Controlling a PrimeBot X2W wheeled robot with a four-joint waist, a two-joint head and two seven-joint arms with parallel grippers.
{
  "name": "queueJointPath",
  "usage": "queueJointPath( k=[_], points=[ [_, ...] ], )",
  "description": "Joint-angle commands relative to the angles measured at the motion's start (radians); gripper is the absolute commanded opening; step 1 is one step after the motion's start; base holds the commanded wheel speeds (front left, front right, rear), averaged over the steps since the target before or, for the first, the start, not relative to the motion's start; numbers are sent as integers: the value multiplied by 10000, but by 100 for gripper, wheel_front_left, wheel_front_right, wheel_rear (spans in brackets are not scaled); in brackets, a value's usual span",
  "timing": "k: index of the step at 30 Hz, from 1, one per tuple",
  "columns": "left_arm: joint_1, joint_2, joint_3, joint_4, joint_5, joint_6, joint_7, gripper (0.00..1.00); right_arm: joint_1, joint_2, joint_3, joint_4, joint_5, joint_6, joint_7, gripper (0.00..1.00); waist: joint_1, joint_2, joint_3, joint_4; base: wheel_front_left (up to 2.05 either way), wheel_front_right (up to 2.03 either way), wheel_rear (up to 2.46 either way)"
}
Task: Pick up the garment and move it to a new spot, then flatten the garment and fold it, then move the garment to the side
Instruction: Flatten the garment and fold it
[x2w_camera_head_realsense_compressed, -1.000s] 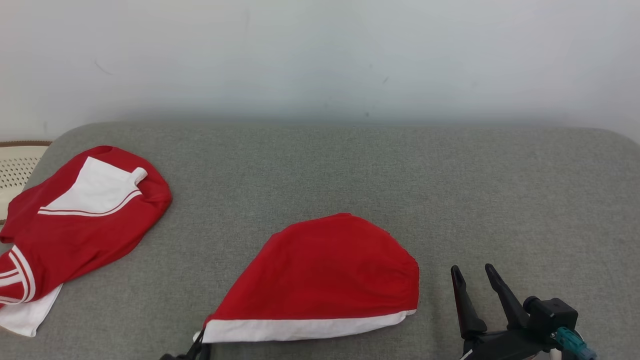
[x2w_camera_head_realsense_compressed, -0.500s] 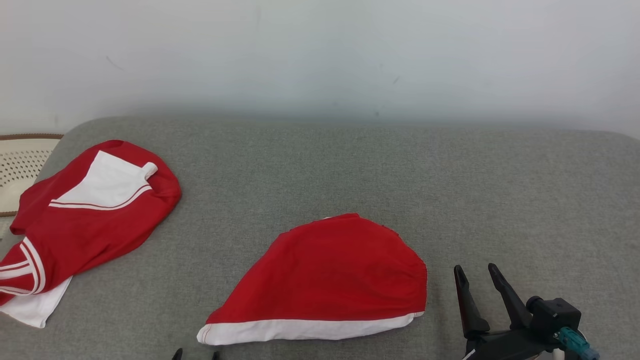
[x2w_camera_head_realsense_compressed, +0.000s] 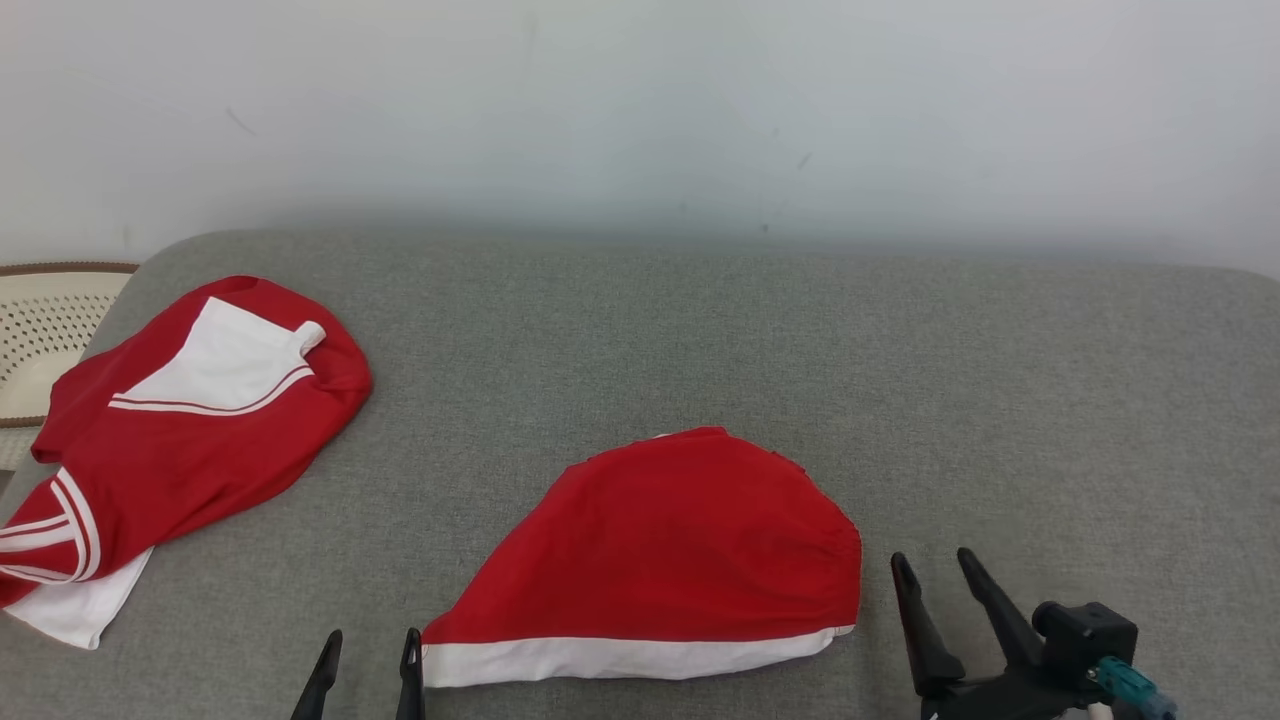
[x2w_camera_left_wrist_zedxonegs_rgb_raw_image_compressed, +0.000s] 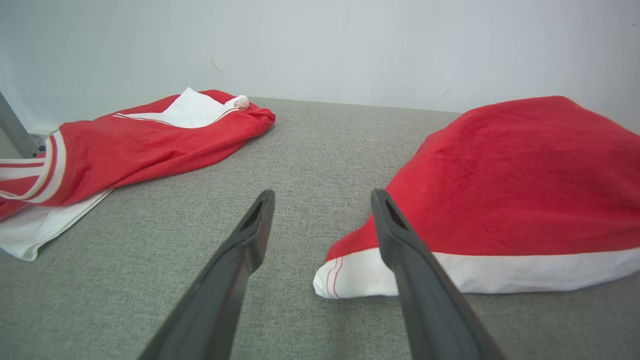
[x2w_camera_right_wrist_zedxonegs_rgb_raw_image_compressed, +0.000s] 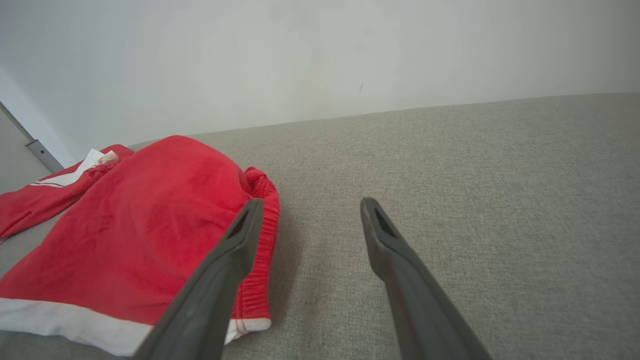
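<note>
One grey cushion (x2w_camera_head_realsense_compressed: 700, 340) takes up most of the head view, its corners rounded, with a pale wall (x2w_camera_head_realsense_compressed: 640, 100) behind.

Far left on it we note a loose garment (x2w_camera_head_realsense_compressed: 190, 450): red and rumpled, with a white panel on top and white stripes at its near end.

Near the front edge, about centre, lies the folded garment (x2w_camera_head_realsense_compressed: 670, 550), the task's piece. It is red and rounded on top, with a white band along its near edge and gathered elastic down its right side. The two garments are well apart.

Beyond the cushion's left end we see part of a cream basket (x2w_camera_head_realsense_compressed: 40, 330) with small holes and a brown rim.

Right gripper (x2w_camera_head_realsense_compressed: 934, 558): fingers spread, nothing between them. It stands just right of the folded garment's elastic side, with a strip of cushion between.

Left gripper (x2w_camera_head_realsense_compressed: 372, 636): fingers spread too, empty, tips showing at the bottom edge. Its right finger sits just beside the white band's left corner, and we cannot tell whether they touch.
</note>
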Motion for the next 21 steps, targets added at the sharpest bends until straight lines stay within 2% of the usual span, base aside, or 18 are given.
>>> queueJointPath(
  k=[1, 12, 21],
  points=[
    [61, -40, 66, -63, 76, -11, -14, 100, -95, -77, 152, 86, 139, 3, 91, 100, 0, 0, -12, -10, 0, 0, 0],
    [-83, -193, 56, -39, 80, -173, -14, 100, -418, -698, 1542, 571, 1531, 3, 1139, 100, 0, 0, -29, 207, 0, 0, 0],
    [-129, -220, 103, 5, 67, -199, -14, 100, -781, -889, 2497, 1247, 2433, 3, 1580, 100, 0, 0, 88, 412, 0, 0, 0]
  ],
)
